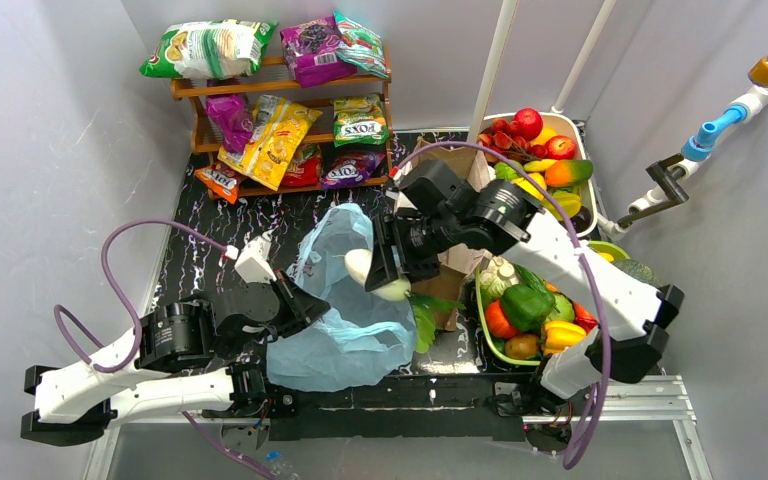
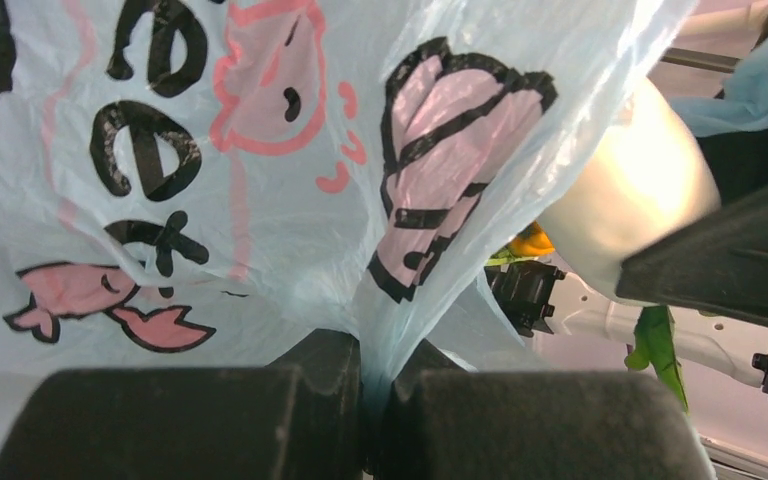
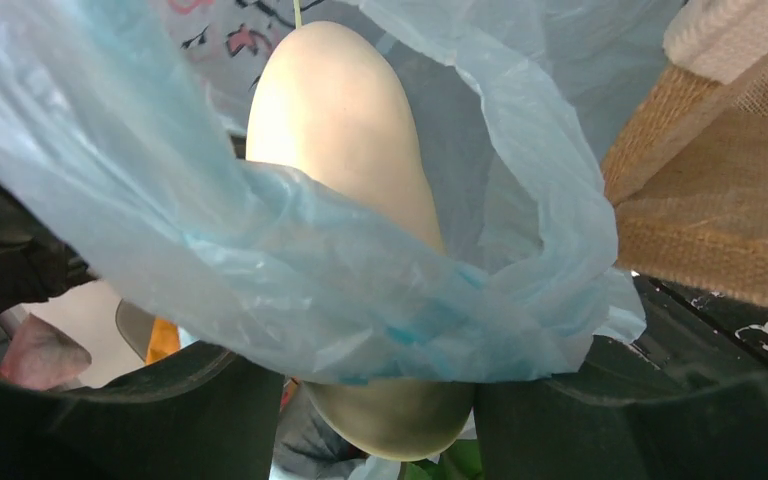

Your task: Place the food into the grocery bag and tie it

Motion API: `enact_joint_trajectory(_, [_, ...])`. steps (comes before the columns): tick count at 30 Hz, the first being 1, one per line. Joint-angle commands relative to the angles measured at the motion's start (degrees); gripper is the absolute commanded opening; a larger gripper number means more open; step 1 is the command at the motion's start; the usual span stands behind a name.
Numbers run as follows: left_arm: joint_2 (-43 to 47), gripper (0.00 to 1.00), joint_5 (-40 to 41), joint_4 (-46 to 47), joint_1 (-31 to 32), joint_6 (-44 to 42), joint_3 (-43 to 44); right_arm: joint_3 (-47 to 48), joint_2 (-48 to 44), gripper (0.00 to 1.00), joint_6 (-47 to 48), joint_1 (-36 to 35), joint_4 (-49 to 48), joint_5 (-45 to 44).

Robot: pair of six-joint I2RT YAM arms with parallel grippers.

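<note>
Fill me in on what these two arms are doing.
The left gripper is shut on a fold of the light-blue grocery bag, holding it up. The right gripper grips a long white vegetable at the bag's mouth, with plastic draped over it; it is not yet let go. More food sits in the green tray to the right.

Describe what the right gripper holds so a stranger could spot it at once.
Find the blue bag at the middle of the table. At its mouth the right gripper is shut on a white vegetable. It is long, smooth and cream-white, unlike the red, green and yellow pieces in the tray beside it.
</note>
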State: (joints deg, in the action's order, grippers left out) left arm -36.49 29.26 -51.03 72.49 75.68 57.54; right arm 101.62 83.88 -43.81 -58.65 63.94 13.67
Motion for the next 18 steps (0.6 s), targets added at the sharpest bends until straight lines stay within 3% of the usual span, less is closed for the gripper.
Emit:
enact_joint_trajectory(1, [0.1, 0.00, 2.2, -1.6, -0.3, 0.7, -0.5, 7.5, 3.7, 0.31, -1.4, -0.6, 2.4, -2.6])
enact_joint_trajectory(9, [2.0, 0.00, 1.5, -0.5, -0.3, 2.4, -3.1, 18.7, 11.6, 0.36, -5.7, -2.1, 3.0, -5.8])
enact_joint_trajectory(18, [3.2, 0.00, 1.7, -0.7, -0.3, 3.2, -4.3, 15.5, 13.5, 0.47, -7.1, -3.6, -3.7, -4.7])
